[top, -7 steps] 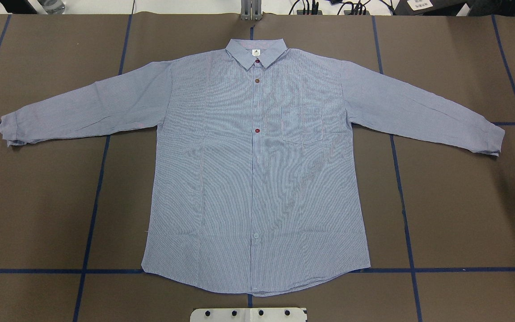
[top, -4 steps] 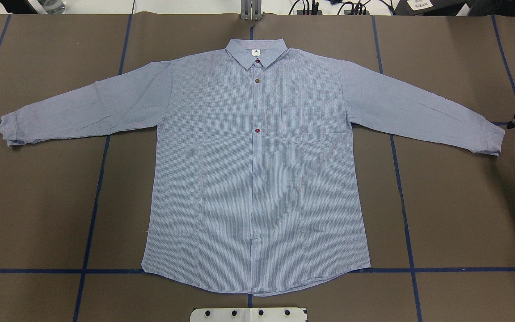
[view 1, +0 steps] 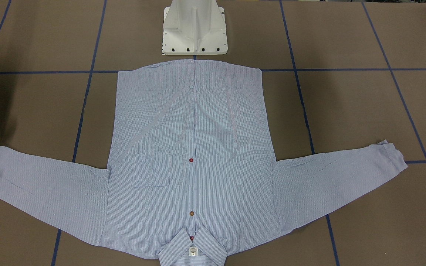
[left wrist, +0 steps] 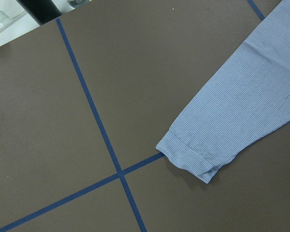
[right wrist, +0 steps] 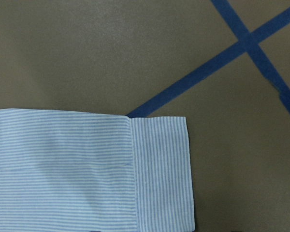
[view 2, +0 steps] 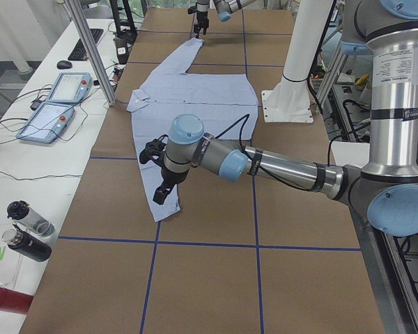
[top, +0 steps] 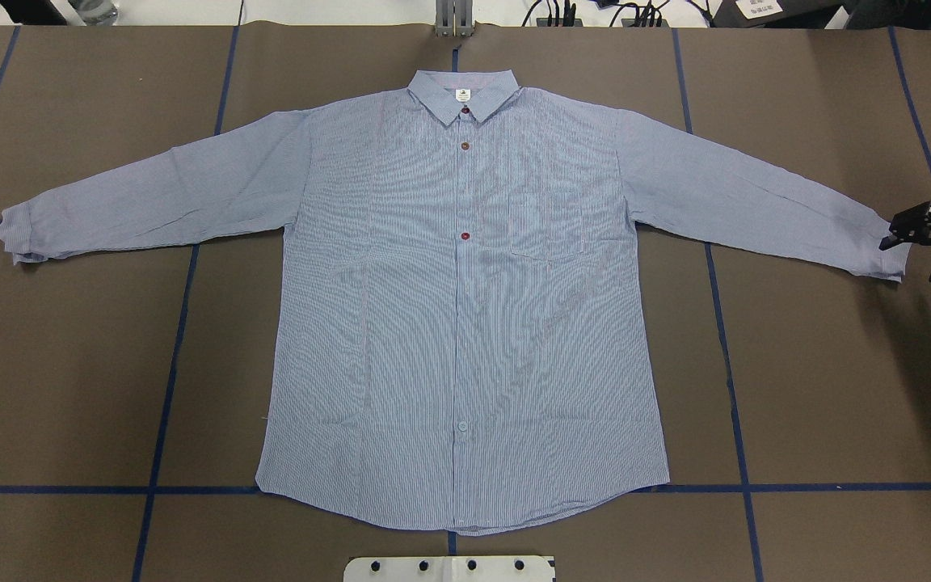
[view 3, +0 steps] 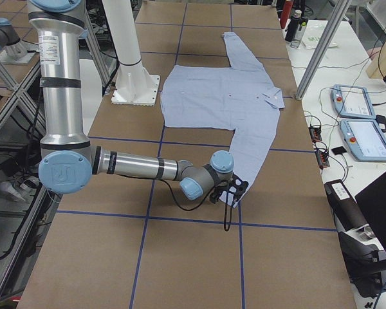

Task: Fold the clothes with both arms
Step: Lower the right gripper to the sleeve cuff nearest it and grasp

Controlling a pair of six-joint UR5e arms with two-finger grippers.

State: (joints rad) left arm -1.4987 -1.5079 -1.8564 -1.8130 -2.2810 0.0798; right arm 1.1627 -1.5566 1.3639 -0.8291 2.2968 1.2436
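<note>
Okay, shirt [top: 465, 323] lies flat, front up, sleeves spread on the brown table [top: 821, 388]; your R gripper [top: 912, 259] is at the cuff [top: 890, 246] on the robot's right, jaws apart, nothing held. L gripper [view 2: 160, 179] hangs over the other cuff [view 2: 166, 211]; it's parted.
</note>
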